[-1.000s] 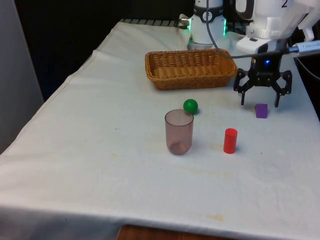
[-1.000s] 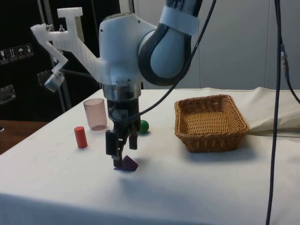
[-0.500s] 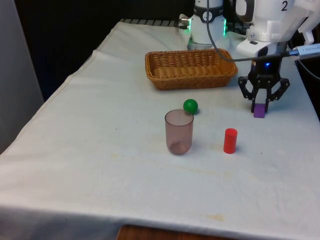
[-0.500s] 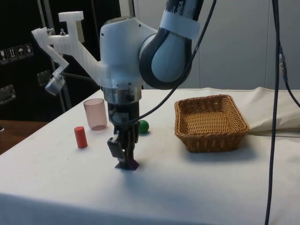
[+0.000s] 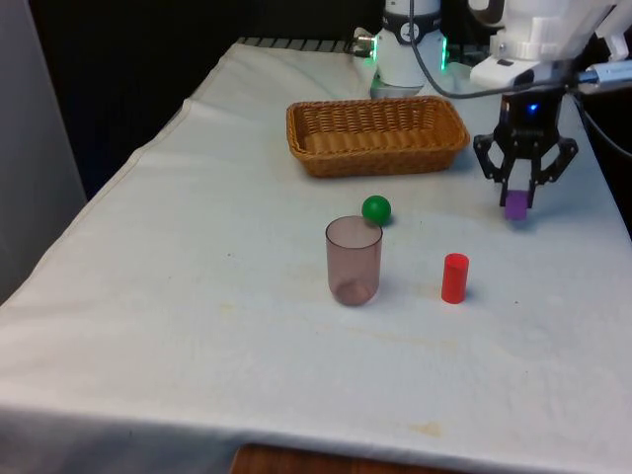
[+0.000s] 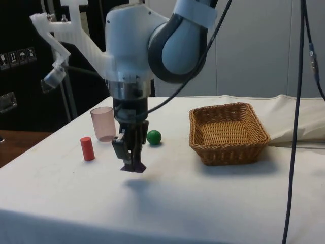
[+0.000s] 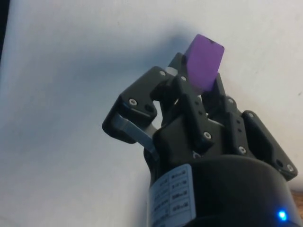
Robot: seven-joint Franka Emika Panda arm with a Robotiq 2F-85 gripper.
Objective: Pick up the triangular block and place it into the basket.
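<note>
Standing nearest in the front view is the cup [image 5: 354, 261], a clear brownish tumbler, upright on the cloth [image 5: 197, 296]. Just to the front view's right of it is the red cylinder [image 5: 454, 277], also upright; both sit where they did a second ago. Behind the cup, near but not touching, lies the green ball [image 5: 376, 208], likewise unmoved.

Further back and toward the front view's right edge hangs the gripper [image 5: 522, 194], its fingers clamped on the purple block [image 5: 515, 204]. A second ago the fingers were spread wide above the block, which lay on the cloth; half a second ago they had closed on it at table level. Now the block is off the cloth — the side view shows a gap under the block [image 6: 133, 166] and a soft shadow on the table [image 6: 152, 203] below it. In that view the gripper [image 6: 131, 157] hangs well short of the basket [image 6: 228, 132], with the ball [image 6: 154, 136] beyond it and the cup [image 6: 103, 123] and cylinder [image 6: 87, 148] off to one side.

The wrist view has the block [image 7: 203, 62] pinched between the fingertips [image 7: 176, 71], tilted, with plain cloth behind it.

Farthest back in the front view sits the wicker basket [image 5: 375, 135] — holding nothing, in its earlier place.
</note>
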